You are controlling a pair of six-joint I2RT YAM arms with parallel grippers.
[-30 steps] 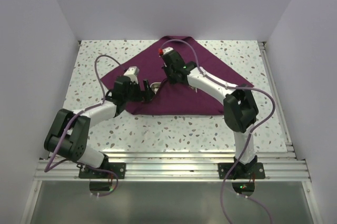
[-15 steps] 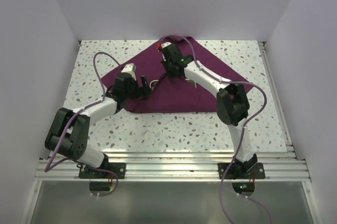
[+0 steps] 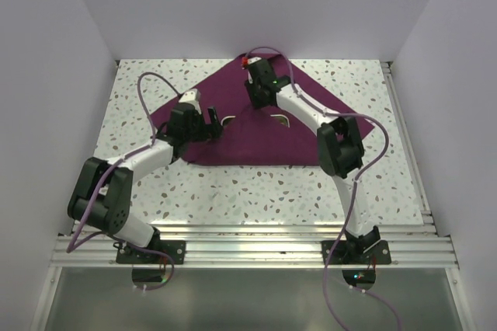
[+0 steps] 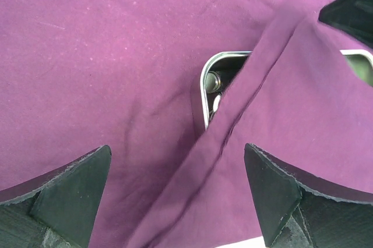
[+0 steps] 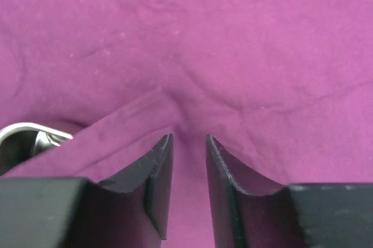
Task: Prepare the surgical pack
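"Surgical pack (image 3: 264,144), one entry. Grippers first, then outward."

"Right gripper (image 5: 189,138): jaws parted by a narrow gap, nothing between them, tips pointing down at the plum cloth (image 3: 299,148). A raised crease of the cloth runs up to the tips."

"Left?"

"Left gripper (image 4: 178,147): jaws spread wide, holding nothing, poised over the edge of a folded flap of the cloth."

"Under the flap?"

"Steel tray (image 4: 205,88): two rounded corners showing, the rest covered by the flap. A shiny metal instrument (image 4: 214,80) lies inside at the left corner; what else the tray holds cannot be told. The right wrist view shows the tray's rim at its left edge, beside the crease."

"Position of the pack?"

"On the speckled tabletop (image 3: 272,191), far half. The cloth's far corner lies at the middle of the far edge; its near side is a straight fold across the middle. Right gripper over the cloth's middle, toward the far corner; left gripper to its left; tray between the two."
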